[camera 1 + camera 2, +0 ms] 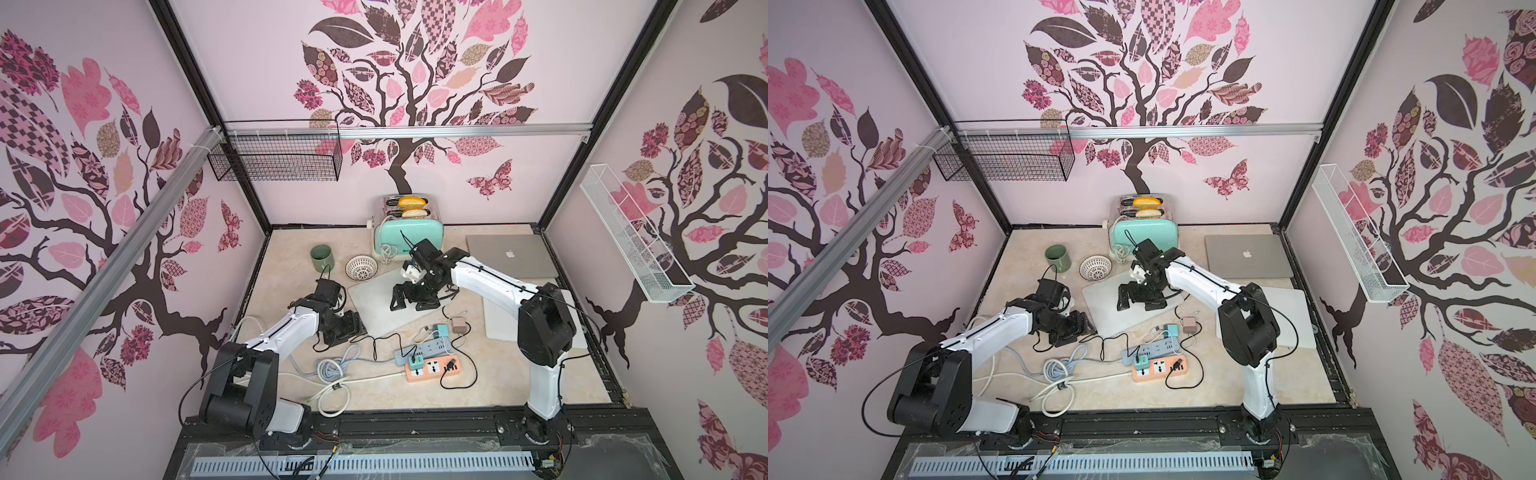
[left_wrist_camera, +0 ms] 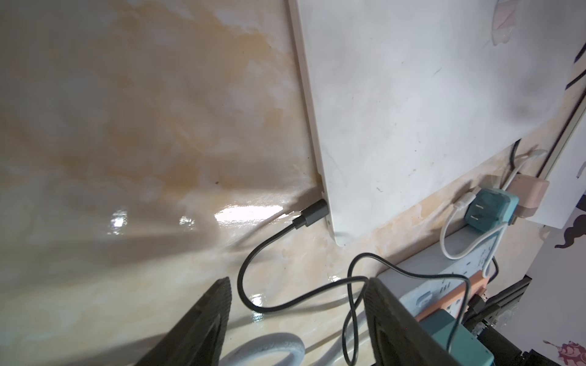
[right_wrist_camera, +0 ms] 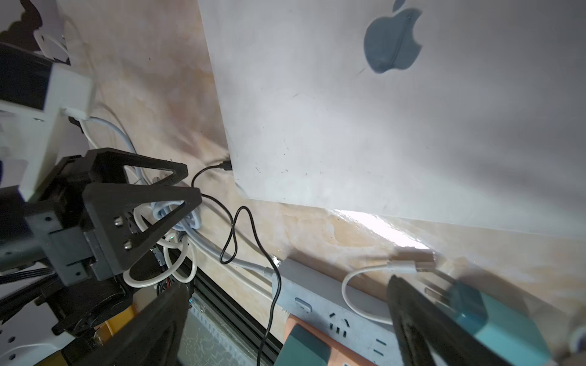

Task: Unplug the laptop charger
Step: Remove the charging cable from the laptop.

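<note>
A closed silver laptop [image 1: 376,311] [image 1: 1111,313] lies mid-table. The charger's black plug [image 2: 312,213] [image 3: 225,165] sits in the laptop's side edge near a front corner. Its thin black cable [image 2: 253,263] loops over the table toward the power strips. My left gripper [image 2: 298,285] [image 1: 353,329] is low beside that corner, a short way from the plug. Its jaws are open and the cable loop lies loose between them, not gripped. My right gripper [image 3: 288,282] [image 1: 412,305] hovers over the laptop lid [image 3: 380,142], open and empty.
A grey power strip [image 1: 424,348] and an orange one [image 1: 432,368] lie in front of the laptop, with teal [image 1: 440,330] and pink [image 1: 459,324] adapters beside them. Coiled grey cord [image 1: 332,368] lies front left. Toaster [image 1: 409,239], mug [image 1: 322,257], bowl [image 1: 361,266] and a second laptop [image 1: 511,255] stand behind.
</note>
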`<state>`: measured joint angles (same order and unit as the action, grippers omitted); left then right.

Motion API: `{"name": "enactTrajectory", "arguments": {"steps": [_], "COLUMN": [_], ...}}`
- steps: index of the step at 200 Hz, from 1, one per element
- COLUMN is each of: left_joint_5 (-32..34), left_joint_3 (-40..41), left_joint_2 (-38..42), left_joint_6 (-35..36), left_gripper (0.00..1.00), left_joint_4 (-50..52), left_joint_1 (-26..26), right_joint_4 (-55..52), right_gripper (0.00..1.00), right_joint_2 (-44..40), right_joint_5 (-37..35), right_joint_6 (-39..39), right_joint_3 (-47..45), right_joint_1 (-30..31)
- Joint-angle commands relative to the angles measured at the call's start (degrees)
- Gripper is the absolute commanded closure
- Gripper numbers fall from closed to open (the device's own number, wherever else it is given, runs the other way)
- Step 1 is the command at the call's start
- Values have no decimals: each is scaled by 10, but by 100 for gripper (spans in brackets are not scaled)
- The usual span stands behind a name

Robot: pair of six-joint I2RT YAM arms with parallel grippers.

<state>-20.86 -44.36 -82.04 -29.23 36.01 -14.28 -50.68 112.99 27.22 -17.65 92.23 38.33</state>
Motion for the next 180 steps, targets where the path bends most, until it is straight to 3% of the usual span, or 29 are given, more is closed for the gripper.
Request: {"name": "enactTrajectory", "arguments": {"steps": [1, 27, 81, 109, 180], "left_joint_5": [0, 1, -4, -1, 16], "left_joint_3": [12, 31, 47, 43, 37], "left_joint_2": [-6, -14, -34, -38, -21], "left_joint_6": [17, 14, -1, -1, -7], "left_gripper": [34, 41, 51, 68, 99], "left_joint_4": [-7, -13, -36, -34, -6], "left_joint_1": [1, 0, 0, 0, 0], "right_joint_4": [65, 52, 73, 80, 41], "right_gripper": [0, 0, 0, 0, 0], "right_joint_2": [11, 34, 60, 67, 93], "right_joint_5": [24, 11, 54, 56, -2], "right_joint_6": [-20, -17, -46, -47, -32], "right_joint_3": [-2, 21, 16, 12, 20], "right_joint_1": [15, 28, 34, 45, 48]}}
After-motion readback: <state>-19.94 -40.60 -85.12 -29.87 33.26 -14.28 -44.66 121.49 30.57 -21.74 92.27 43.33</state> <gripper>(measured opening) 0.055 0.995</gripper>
